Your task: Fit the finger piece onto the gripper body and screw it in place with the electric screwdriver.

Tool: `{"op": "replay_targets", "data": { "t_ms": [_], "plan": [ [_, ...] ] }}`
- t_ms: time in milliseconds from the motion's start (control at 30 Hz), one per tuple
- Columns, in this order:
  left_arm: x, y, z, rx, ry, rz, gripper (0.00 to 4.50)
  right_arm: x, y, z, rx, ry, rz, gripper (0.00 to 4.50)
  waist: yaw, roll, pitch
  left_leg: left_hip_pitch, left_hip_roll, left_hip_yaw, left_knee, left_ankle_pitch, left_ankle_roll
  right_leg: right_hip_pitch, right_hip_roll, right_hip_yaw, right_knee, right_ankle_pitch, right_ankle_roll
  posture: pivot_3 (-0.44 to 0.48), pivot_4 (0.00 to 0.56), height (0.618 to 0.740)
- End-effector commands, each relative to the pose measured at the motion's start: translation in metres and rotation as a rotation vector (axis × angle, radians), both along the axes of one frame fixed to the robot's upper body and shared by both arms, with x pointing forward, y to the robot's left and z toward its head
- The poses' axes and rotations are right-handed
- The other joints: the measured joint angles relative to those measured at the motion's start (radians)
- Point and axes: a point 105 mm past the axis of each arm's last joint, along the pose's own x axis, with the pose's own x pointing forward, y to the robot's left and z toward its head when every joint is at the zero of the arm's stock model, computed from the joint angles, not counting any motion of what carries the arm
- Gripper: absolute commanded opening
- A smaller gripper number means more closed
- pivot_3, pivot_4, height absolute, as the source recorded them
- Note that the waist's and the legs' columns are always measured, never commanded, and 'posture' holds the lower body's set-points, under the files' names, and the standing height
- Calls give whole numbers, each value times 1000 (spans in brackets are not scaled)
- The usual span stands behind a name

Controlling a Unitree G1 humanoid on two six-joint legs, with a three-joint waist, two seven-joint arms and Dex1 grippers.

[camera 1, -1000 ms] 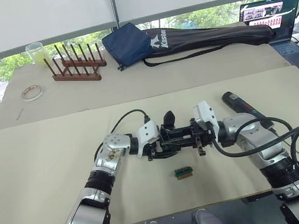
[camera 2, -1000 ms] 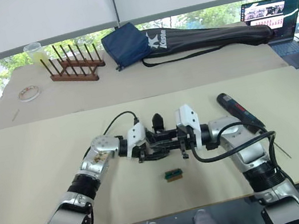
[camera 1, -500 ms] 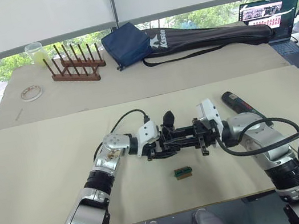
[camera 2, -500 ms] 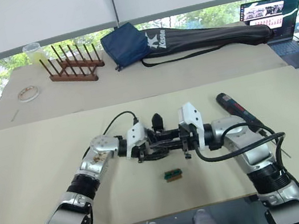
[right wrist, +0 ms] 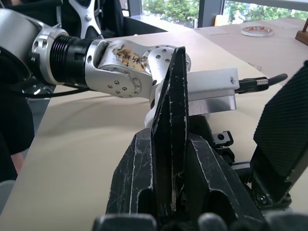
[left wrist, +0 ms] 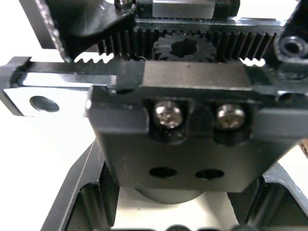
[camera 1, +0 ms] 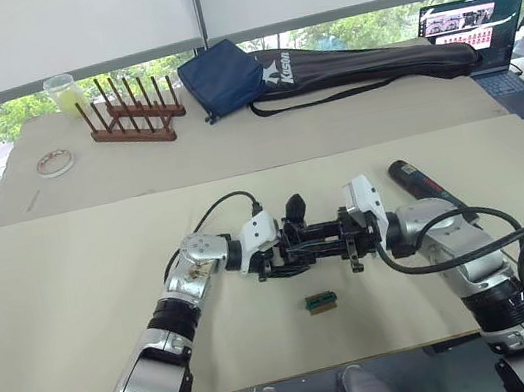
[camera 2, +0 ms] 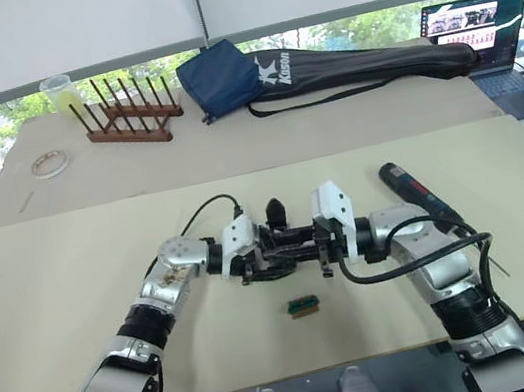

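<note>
Nearest the front edge of the tabletop [camera 1: 76,290], a tiny green block [camera 1: 321,301] is lying by itself, just in front of the two arms. Behind it, near the middle of the tabletop, the left claw [camera 1: 274,253] and the right claw [camera 1: 349,238] are meeting from either side around the gripper body [camera 1: 312,240], which is being held just above the surface with a pointed black finger [camera 1: 294,209] sticking up from it. In the left wrist view the gripper body [left wrist: 183,120] is sitting close between that claw's fingers, its rack teeth, gear and two screws facing the camera, so the left claw is clamping it. The right claw's fingers [right wrist: 171,120] are nearly shut, one narrow blade reaching toward the left wrist. Farther back, toward the right edge, the electric screwdriver [camera 1: 425,185] is lying flat on the tabletop, untouched.
</note>
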Motion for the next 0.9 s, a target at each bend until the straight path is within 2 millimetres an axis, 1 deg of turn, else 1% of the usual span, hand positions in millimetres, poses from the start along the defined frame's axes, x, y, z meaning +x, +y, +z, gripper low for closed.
{"op": "replay_targets", "data": {
  "t_ms": [33, 267, 400, 500, 600, 667, 767, 833, 900],
  "plan": [
    [-2, -4, 10, -28, -32, -19, 2365, 1, 3, 0, -8, -21, 10, 389, 0, 0, 0, 0, 0, 0, 0, 0, 0, 0, 0, 0, 0, 0, 0, 0, 150, 740],
    [-2, -4, 10, -29, -30, -18, 2365, 5, 0, -7, -25, -10, 1, 389, -1, 0, 0, 0, 0, 0, 0, 0, 0, 0, 0, 0, 0, 0, 0, 0, 150, 740],
    [-2, -4, 10, -30, -30, -16, 2365, 8, -5, -15, -24, -4, -32, 389, -1, 0, 0, 0, 0, 0, 0, 0, 0, 0, 0, 0, 0, 0, 0, 0, 150, 740],
    [-1, -4, 10, -33, -31, -11, 2365, 1, -12, -21, -17, -7, -50, 389, 2, 0, 0, 0, 0, 0, 0, 0, 0, 0, 0, 0, 0, 0, 0, 0, 150, 740],
    [-2, -3, 10, -33, -30, -9, 2365, -8, -15, -27, -19, 14, -47, 389, 3, 0, 0, 0, 0, 0, 0, 0, 0, 0, 0, 0, 0, 0, 0, 0, 150, 740],
    [-2, -3, 10, -33, -30, -7, 2365, -14, -13, -34, -31, 40, -23, 389, 4, 0, 0, 0, 0, 0, 0, 0, 0, 0, 0, 0, 0, 0, 0, 0, 150, 740],
    [-2, -2, 10, -32, -30, -4, 2365, -19, -5, -42, -45, 81, 22, 389, 5, 0, 0, 1, 0, 0, 0, 0, 0, 1, 0, 0, 0, 0, 0, 0, 150, 740],
    [-2, -1, 10, -31, -29, -2, 2365, -15, 1, -44, -48, 92, 24, 389, 4, 0, 0, 1, 0, 0, 0, 0, 0, 1, 0, 0, 0, 0, 0, 0, 150, 740],
    [-1, -1, 10, -30, -30, -1, 2365, -6, 5, -43, -35, 97, -3, 389, 1, 0, 0, 4, 0, 0, -1, 0, 0, 3, 0, 0, -1, 0, 0, 0, 150, 740]
  ]
}}
